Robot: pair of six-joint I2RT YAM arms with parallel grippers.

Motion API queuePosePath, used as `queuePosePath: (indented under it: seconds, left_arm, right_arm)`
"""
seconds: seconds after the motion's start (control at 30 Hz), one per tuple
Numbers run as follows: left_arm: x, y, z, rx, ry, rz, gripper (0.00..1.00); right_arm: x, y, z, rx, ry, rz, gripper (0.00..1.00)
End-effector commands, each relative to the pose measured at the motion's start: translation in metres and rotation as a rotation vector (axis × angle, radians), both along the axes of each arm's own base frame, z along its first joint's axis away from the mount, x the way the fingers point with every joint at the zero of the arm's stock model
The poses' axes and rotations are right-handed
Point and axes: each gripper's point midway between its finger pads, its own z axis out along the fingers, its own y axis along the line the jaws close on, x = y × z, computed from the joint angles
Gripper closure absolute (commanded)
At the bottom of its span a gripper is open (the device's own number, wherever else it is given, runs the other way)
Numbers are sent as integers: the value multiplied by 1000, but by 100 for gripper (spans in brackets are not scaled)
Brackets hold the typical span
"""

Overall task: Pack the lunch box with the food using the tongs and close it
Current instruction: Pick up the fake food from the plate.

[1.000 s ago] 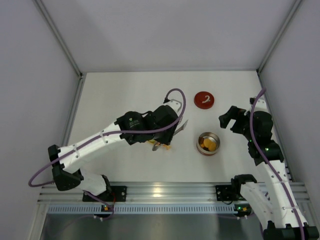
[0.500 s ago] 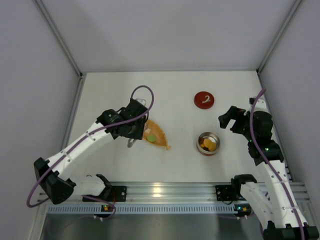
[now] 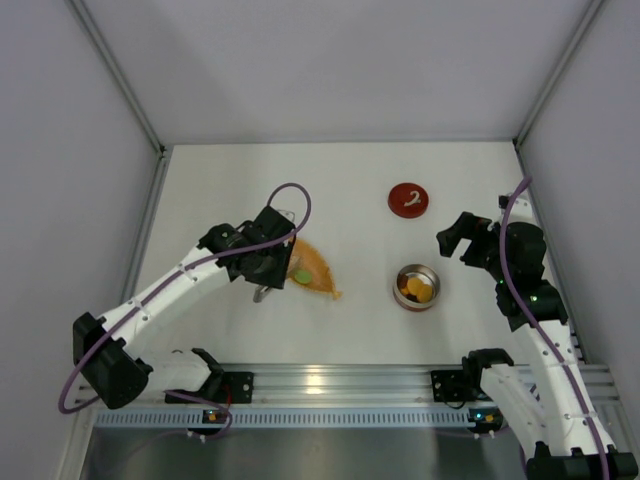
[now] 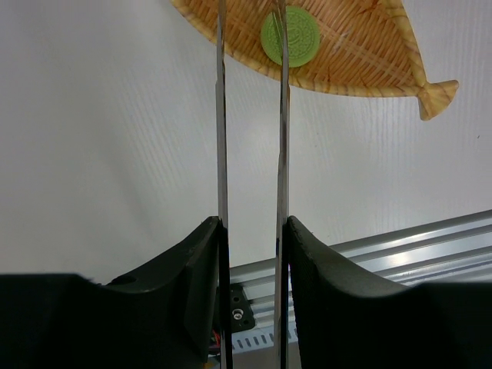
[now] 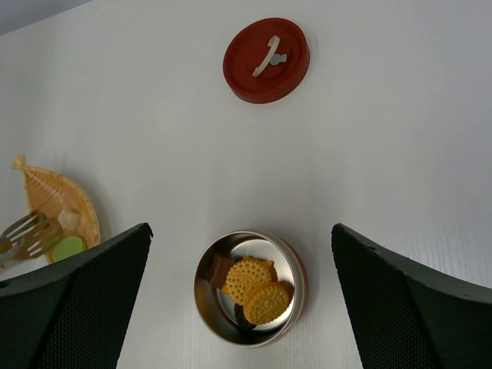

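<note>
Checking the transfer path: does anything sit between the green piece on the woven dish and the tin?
Nothing visible does. From the green piece to the lunch box only bare table shows; the lid lies farther back, off that line.

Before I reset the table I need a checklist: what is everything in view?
tin: one, shiny steel, right of centre, uncovered
biscuits: two, golden, inside the tin
brown piece: one, brown, in the tin beside the biscuits
lid: one, red with white mark, flat on the table beyond the tin
dish: one, orange woven, left of the tin
green piece: one, green, on the dish
tongs: one, silver, over the dish, tips by the green piece
left end effector: one, black, shut on the tongs
right end effector: one, black, open, empty, near the tin
</note>
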Motion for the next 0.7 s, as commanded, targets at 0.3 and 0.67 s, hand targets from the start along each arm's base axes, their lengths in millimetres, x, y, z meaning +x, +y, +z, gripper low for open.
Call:
queuePosePath:
  seconds: [0.3, 0.67]
  left_arm:
    - [10, -11, -1, -28, -18, -31, 55]
    - [12, -16, -8, -20, 3, -37, 56]
  right_arm:
    - [3, 4, 18, -3, -45, 21, 1]
    - [3, 3, 17, -8, -44, 15, 0]
